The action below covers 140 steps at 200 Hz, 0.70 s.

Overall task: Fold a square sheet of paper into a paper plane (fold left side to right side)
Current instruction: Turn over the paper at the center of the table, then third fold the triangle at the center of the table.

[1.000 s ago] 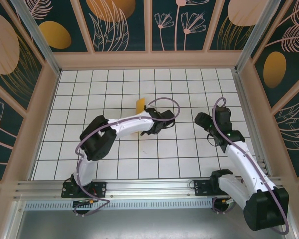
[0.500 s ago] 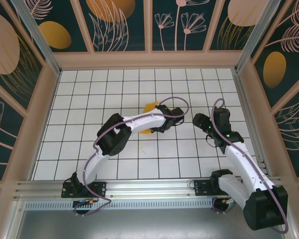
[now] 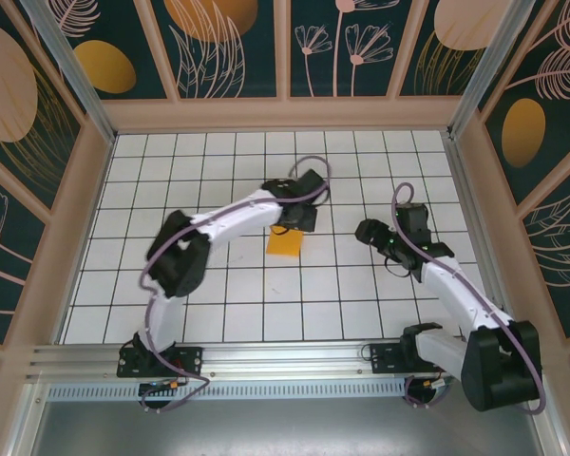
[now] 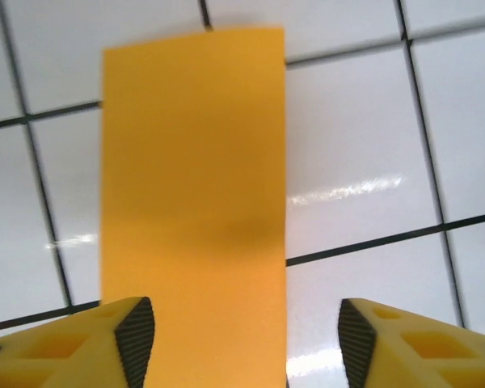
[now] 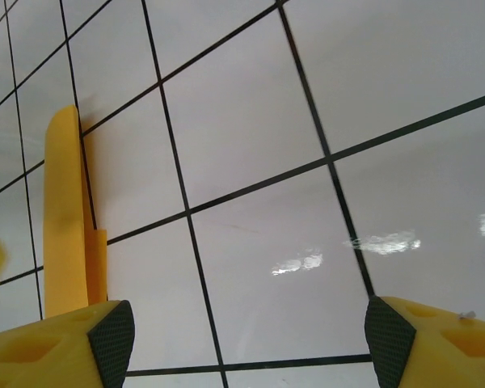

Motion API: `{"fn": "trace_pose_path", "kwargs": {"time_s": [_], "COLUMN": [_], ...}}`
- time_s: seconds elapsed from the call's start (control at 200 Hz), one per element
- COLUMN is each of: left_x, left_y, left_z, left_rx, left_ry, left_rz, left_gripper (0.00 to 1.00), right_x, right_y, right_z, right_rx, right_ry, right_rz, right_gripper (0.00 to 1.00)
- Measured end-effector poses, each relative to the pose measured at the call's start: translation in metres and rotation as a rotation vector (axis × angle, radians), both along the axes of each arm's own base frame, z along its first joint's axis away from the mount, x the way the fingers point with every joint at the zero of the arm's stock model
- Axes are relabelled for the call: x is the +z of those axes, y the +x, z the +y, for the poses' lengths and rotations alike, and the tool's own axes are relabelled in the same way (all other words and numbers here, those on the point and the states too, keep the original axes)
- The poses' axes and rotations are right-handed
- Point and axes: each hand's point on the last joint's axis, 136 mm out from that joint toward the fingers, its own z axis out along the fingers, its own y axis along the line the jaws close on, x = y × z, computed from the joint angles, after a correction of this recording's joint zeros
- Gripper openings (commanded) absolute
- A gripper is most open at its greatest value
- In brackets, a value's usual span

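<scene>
Orange paper sheet flat on bench, mid-grid, doubled into narrow rectangle | left fingers spread over one end, gripping nothing | right fingers spread, empty, well apart from sheet | progress: left-to-right half-fold looks done; nose and wing creases left

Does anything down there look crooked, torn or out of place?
Nothing serious. The orange paper lies as a tidy rectangle, no tears visible, only turned slightly against the floor tiles.
</scene>
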Motion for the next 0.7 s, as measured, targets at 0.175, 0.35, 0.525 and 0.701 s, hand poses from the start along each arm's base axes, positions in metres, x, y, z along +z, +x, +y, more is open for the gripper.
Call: {"fn": "trace_pose_path", "kwargs": {"time_s": [0.175, 0.35, 0.525, 0.701], "left_x": [0.039, 0.015, -0.014, -0.013], "left_y": [0.011, 0.011, 0.003, 0.004], "left_z": [0.053, 0.087, 0.101, 0.095], "left_rx": [0.071, 0.114, 0.135, 0.112], "left_ry": [-0.253, -0.385, -0.481, -0.558], "left_rz": [-0.085, -0.061, 0.000, 0.003], "left_gripper": [0.74, 0.71, 0.70, 0.69], "right_x": [-0.005, 0.005, 0.005, -0.004], "right_y": [0.017, 0.059, 0.104, 0.135], "right_z": [0.050, 0.108, 0.145, 0.168], "right_rx": [0.119, 0.218, 0.272, 0.305], "right_ry": [0.031, 0.084, 0.155, 0.195], "right_rz": [0.038, 0.000, -0.036, -0.039], "right_gripper": [0.79, 0.79, 0.79, 0.79]}}
